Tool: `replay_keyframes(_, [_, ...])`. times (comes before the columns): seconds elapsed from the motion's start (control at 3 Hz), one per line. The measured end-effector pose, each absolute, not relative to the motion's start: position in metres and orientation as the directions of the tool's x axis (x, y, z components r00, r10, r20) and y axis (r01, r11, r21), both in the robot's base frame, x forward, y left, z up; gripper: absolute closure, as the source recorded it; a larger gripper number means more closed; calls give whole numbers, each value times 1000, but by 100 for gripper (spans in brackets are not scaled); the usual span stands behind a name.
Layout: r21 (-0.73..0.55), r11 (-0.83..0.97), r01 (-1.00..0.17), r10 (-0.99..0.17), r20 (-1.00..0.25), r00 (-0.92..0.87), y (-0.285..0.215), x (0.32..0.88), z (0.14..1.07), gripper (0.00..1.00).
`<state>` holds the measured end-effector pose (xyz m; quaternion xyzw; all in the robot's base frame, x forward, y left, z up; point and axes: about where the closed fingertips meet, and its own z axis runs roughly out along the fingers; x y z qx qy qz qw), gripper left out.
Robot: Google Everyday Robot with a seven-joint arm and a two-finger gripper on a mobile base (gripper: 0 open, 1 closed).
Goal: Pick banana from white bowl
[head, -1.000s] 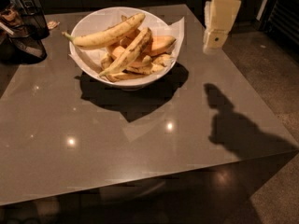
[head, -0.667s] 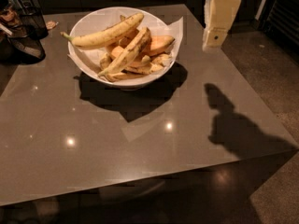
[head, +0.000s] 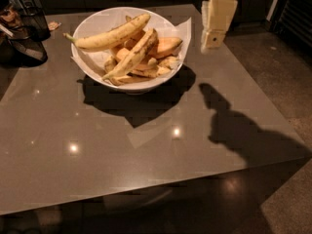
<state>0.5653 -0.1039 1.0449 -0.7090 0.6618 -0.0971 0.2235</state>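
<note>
The wide, shallow, round white bowl (head: 146, 84) sat on the far part of a glossy grey-brown square table (head: 146, 169), with white paper sheets (head: 184, 30) poking over its right rim. Across the top of the bowl lay a long yellow banana (head: 114, 33), its stem pointing past the left rim. A 2nd, more speckled banana (head: 134, 55) slanted below it, over what looked like cut peels or fruit pieces, though that heap was hard to read. A pale orange wedge (head: 165, 45) rested near the bowl's right side.

The robot's cream-coloured blocky gripper (head: 213, 39) hung in the air just right of the bowl, above rim level and touching nothing. It carried nothing, but whether it was open or closed could not be told.

Compared with 1 second earlier, the gripper had drifted slightly towards the bowl, and the arm's dark shadow (head: 234, 126) on the table to the right of the bowl had shifted the same way. The bowl and fruit had not moved. This looked like the early approach: the banana was still untouched in the bowl, and the gripper probably still needed to travel leftwards over the rim and descend. A dark wire basket (head: 24, 28) stood left of the bowl.
</note>
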Motion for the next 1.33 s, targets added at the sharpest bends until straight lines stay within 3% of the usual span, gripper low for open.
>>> replay_keyframes(0.67, [-388,-180,-904,-971,-79,227,-69,581,1013,0])
replay_keyframes(1.33, [-360,-285,-889,-954,18,298,-49,592,998,9])
